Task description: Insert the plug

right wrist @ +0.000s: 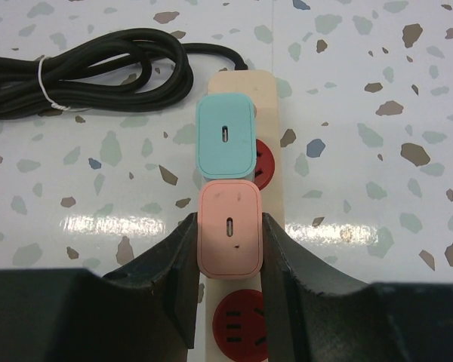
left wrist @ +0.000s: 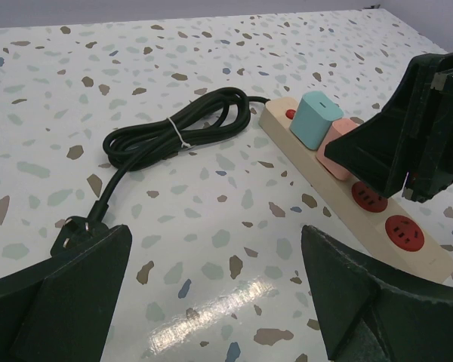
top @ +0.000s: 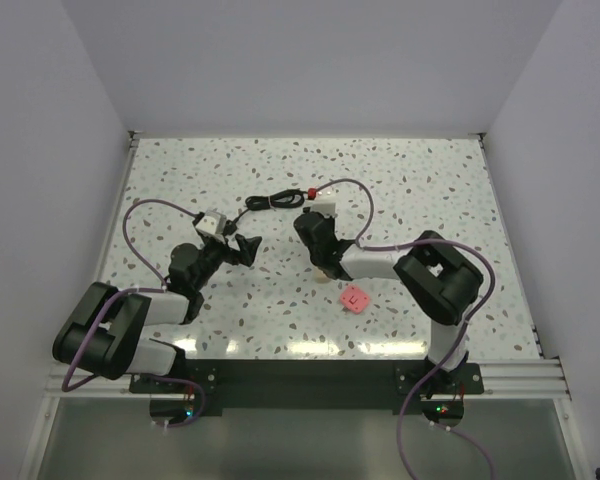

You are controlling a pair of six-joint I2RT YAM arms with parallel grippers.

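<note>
We look down on a white speckled table (top: 280, 320) with walls on three sides. Near its middle lies a beige power strip (right wrist: 245, 83) with round red sockets (right wrist: 238, 326).

The right gripper (right wrist: 228, 226) is pinching a pink plug (right wrist: 229, 253), one dark finger pressed on each side. The plug sits on the strip, its top edge touching a teal plug (right wrist: 226, 136) that stands in the next socket. From this angle we cannot tell whether the pink plug's pins are fully home.

Each plug's face shows a small slot. Any print is too small for us to read.

The strip's black cord (right wrist: 98, 68) lies coiled just beside its far end, bound with a white tie (right wrist: 47, 94).

The left gripper (left wrist: 215, 249) is spread wide and holds nothing. It hovers over bare tabletop near the cord's pronged end (left wrist: 74, 232).

A pink block (top: 354, 297), perhaps another plug, lies alone near the right arm. Bare tabletop lies between the strip and all table edges.
</note>
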